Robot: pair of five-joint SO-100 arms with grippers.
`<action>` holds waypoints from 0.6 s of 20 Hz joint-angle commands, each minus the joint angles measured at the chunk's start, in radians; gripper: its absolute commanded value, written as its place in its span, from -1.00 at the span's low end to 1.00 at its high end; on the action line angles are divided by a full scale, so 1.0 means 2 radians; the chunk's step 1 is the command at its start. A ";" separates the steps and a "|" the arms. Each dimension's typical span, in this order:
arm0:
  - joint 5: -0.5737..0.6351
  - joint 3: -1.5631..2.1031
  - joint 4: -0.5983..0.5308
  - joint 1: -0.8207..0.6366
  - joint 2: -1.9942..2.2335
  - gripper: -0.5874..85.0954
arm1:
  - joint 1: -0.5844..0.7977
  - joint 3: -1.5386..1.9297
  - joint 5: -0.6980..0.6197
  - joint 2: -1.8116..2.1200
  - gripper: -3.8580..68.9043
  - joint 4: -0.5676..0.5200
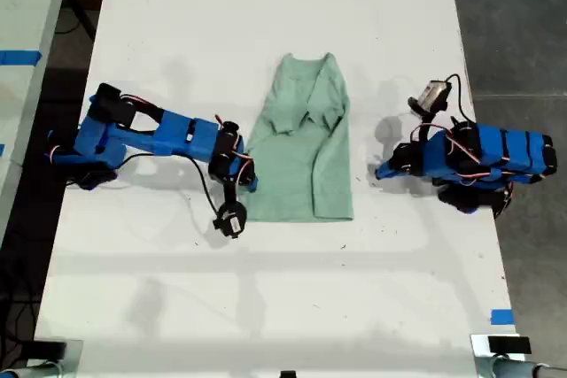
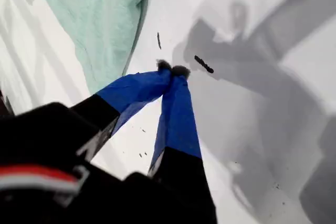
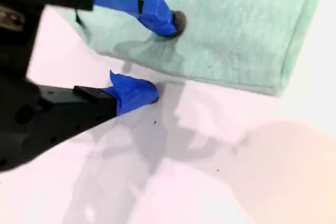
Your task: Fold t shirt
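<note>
The pale mint-green soft cloth t shirt (image 1: 306, 143) lies near the middle of the white table (image 1: 266, 307), between the two blue arms. It is already narrowed into a long strip: both sleeves appear folded inward across the chest, the neck opening points toward the top of the exterior view, and the hem lies square nearest the bottom of that view. What seems left is the lengthwise fold, hem up toward neck, plus some smoothing of wrinkles.

My first gripper (image 2: 172, 68) rests over bare table just beside one long edge of the cloth, its jaws clenched tip to tip on nothing. My second gripper (image 3: 161, 59) sits at the hem corner with its jaws released, one blue tip over the fabric and the other on the table just outside the edge; no cloth is pinched yet, I judge.
</note>
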 commanded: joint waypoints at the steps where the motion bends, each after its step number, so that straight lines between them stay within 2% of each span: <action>1: -0.001 -0.032 0.002 -0.003 -0.026 -0.90 | -0.002 0.026 -0.005 0.002 -0.90 -0.013; 2: -0.002 -0.038 0.007 -0.002 -0.031 -0.99 | -0.003 0.026 -0.004 0.002 -0.90 -0.013; 12: -0.005 -0.046 0.070 0.000 0.089 -0.99 | -0.004 0.026 -0.004 0.002 -0.90 -0.013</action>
